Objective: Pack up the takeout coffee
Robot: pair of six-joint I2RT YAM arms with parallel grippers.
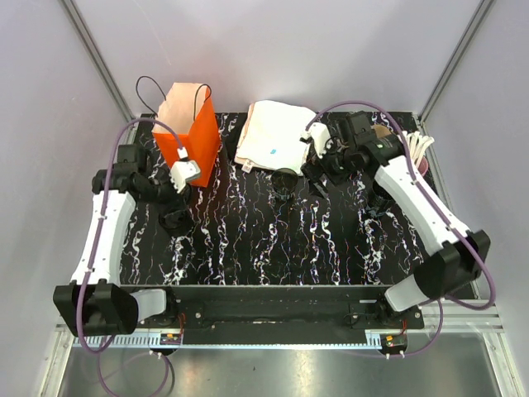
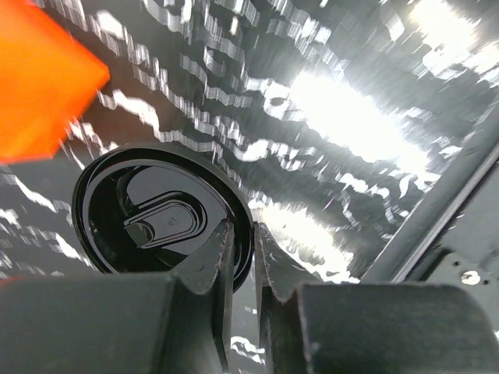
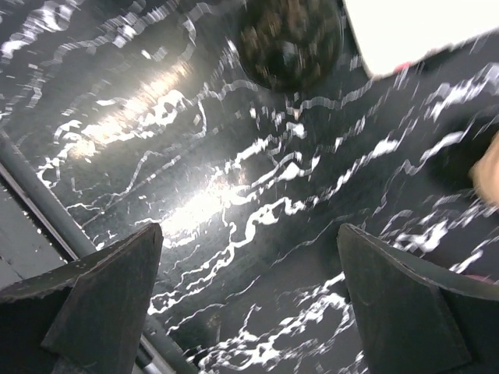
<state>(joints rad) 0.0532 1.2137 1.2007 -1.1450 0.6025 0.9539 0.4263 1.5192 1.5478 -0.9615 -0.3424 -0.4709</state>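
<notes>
The takeout coffee point(image 1: 285, 180), a small black cup, stands upright near the middle back of the table; the right wrist view shows it blurred from above point(image 3: 288, 39). My right gripper point(image 1: 321, 175) hovers just right of it, and the wrist view shows that gripper point(image 3: 249, 234) wide open and empty. My left gripper point(image 1: 176, 213) is raised well over the table's left side. There it point(image 2: 242, 230) is shut on the rim of a flat round black lid point(image 2: 156, 218), one finger on each side of the edge.
An orange paper bag point(image 1: 194, 132) with black handles stands open at the back left, its corner close to the lid point(image 2: 39, 86). White folded napkins point(image 1: 277, 132) lie at the back centre. A pink cup of white sticks point(image 1: 421, 153) sits at the back right.
</notes>
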